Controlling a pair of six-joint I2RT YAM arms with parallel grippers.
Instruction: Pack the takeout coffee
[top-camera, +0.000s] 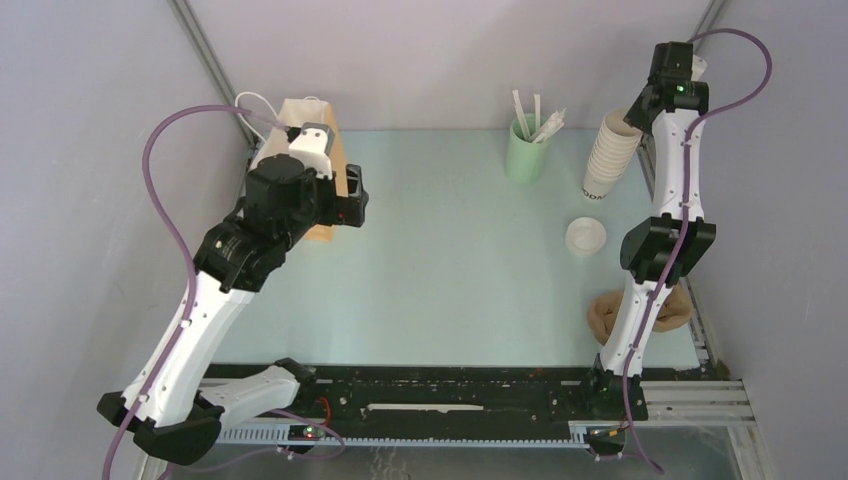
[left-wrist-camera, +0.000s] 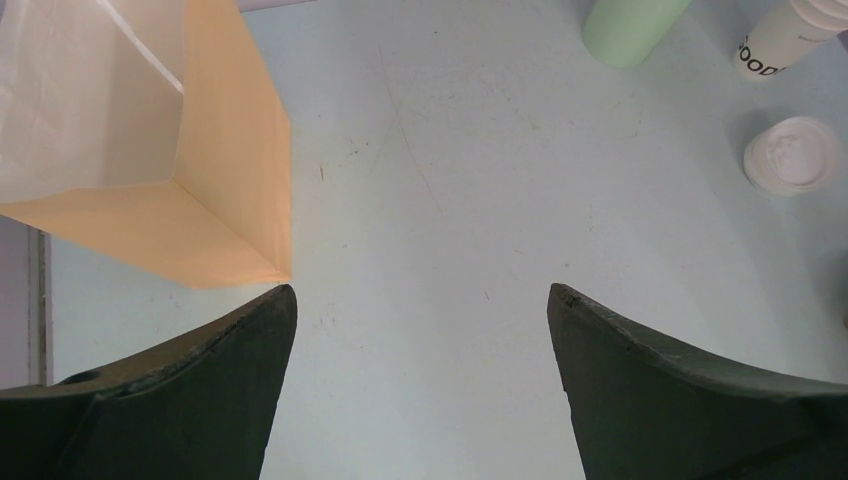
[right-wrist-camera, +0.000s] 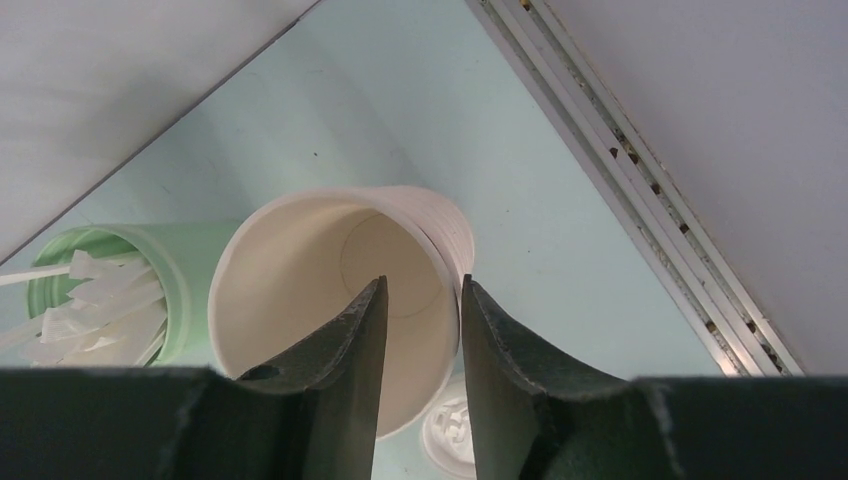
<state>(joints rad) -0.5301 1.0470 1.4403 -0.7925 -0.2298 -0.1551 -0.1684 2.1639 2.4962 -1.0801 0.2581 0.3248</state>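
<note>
the left gripper (left-wrist-camera: 420, 290) hung wide open just right of the brown paper bag (left-wrist-camera: 230, 150) at far left. the right gripper (right-wrist-camera: 425, 290) sat narrowly parted over the stack of paper cups (right-wrist-camera: 300, 290) at far right. a few loose white lids lay just nearer than that stack.

Tan bag (left-wrist-camera: 230, 180); green cup (top-camera: 527, 155); cream stack (top-camera: 608, 160); white lids (top-camera: 585, 236); mint table (top-camera: 450, 270).

We see a few loose round white plastic lids lying on the tabletop (top-camera: 450, 250), toward its right side. The lids sit stacked, not on a cup.
</note>
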